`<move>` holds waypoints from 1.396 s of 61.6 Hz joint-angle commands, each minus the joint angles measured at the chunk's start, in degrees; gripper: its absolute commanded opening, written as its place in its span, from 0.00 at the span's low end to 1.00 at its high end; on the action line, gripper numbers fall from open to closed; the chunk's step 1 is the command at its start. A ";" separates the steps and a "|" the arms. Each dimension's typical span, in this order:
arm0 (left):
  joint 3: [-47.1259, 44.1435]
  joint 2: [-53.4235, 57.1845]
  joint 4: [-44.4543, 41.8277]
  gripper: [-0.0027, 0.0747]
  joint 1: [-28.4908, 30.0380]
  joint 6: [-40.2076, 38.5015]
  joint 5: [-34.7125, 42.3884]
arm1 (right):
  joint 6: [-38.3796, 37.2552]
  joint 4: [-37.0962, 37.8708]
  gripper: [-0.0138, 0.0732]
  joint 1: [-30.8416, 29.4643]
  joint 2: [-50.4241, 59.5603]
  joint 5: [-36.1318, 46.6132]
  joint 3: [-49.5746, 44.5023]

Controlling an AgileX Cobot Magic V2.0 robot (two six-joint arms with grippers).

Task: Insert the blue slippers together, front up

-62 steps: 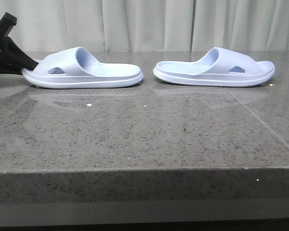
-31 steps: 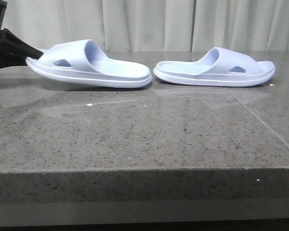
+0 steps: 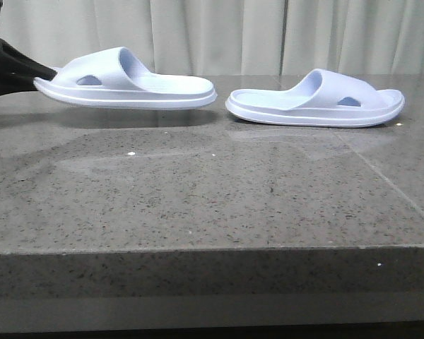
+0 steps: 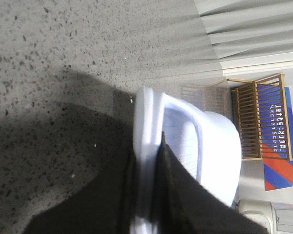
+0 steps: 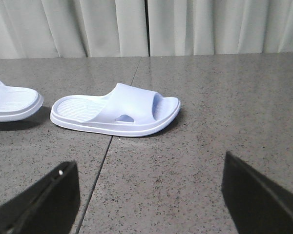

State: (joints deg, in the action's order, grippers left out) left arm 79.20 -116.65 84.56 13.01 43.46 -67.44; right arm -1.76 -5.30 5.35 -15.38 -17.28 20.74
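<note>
Two pale blue slippers show in the front view. The left slipper [image 3: 127,88] hangs level just above the grey stone table [image 3: 212,191], casting a shadow below. My left gripper [image 3: 35,76] is shut on the sole rim at its toe end. In the left wrist view the black fingers [image 4: 178,185] pinch the slipper's [image 4: 210,146] sole edge, with my left gripper [image 4: 146,165] closed on it. The right slipper [image 3: 314,100] lies flat on the table, heel toward the held one. My right gripper [image 5: 146,195] stands open in front of that slipper [image 5: 117,113], well apart from it.
Pale curtains [image 3: 212,35] hang behind the table's far edge. The table's front edge [image 3: 212,248] runs across the lower front view. A seam [image 5: 102,156] crosses the stone under the right slipper. A wooden rack [image 4: 263,117] stands beyond the table.
The left slipper has come up off the table in my left gripper: first toe end up and tilted, now level and clear. The right slipper has not moved.
</note>
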 commanded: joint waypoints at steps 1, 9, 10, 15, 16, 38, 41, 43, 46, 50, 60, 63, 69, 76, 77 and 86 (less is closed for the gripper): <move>1.02 2.61 3.84 0.01 0.27 -0.57 -5.33 | 0.17 0.66 0.86 -0.13 -1.30 4.55 1.83; 1.02 2.61 3.84 0.01 0.27 -0.57 -5.25 | 0.17 0.26 0.84 -0.13 -3.64 2.53 3.39; 1.02 2.61 3.84 0.01 0.27 -0.57 -5.25 | 0.12 0.26 0.84 -0.13 -4.44 2.17 3.97; 1.02 2.61 3.84 0.01 0.27 -0.57 -5.25 | 0.15 0.26 0.84 -0.19 -8.52 1.15 6.62; 1.02 2.61 3.84 0.01 0.27 -0.57 -5.25 | 0.15 0.26 0.84 -0.24 -9.94 1.10 7.17; 1.02 2.61 3.84 0.01 0.27 -0.57 -5.25 | -0.30 -0.37 0.84 -2.02 -38.54 0.52 22.26; 1.02 2.61 3.84 0.01 0.27 -0.57 -5.25 | -0.37 -0.82 0.84 -3.25 -41.89 0.47 24.13; 1.02 2.61 3.84 0.01 0.27 -0.57 -5.25 | -0.37 -1.18 0.84 -4.38 -43.58 0.47 25.17; 1.02 2.61 3.84 0.01 0.27 -0.57 -5.25 | -0.37 -1.84 0.84 -5.65 -45.94 0.47 26.70; 1.02 2.61 3.84 0.01 0.27 -0.57 -5.25 | -0.37 -2.12 0.84 -7.24 -48.95 -0.03 29.08; 1.02 2.61 3.84 0.01 0.27 -0.57 -5.25 | -0.37 -2.23 0.84 -10.26 -55.48 -2.97 35.27; 1.02 2.61 3.84 0.01 0.27 -0.57 -5.25 | -0.37 -2.23 0.84 -10.82 -57.34 -3.67 36.99; 1.02 2.61 3.84 0.01 0.27 -0.57 -5.25 | -0.31 -2.37 0.84 -11.77 -60.99 -5.48 40.00; 1.02 2.61 3.84 0.01 0.27 -0.57 -5.25 | -0.26 -2.98 0.84 -12.22 -65.16 -7.50 43.76; 1.02 2.61 3.84 0.01 0.27 -0.57 -5.25 | -0.26 -3.04 0.84 -12.22 -65.70 -7.77 44.22; 1.02 2.61 3.84 0.01 0.27 -0.57 -5.25 | 1.76 -6.10 0.84 -12.22 -70.82 -10.54 48.67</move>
State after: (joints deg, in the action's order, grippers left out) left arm 79.20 -116.65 84.72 13.01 43.46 -67.44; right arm -1.77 -8.88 -6.49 -85.62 -29.00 65.35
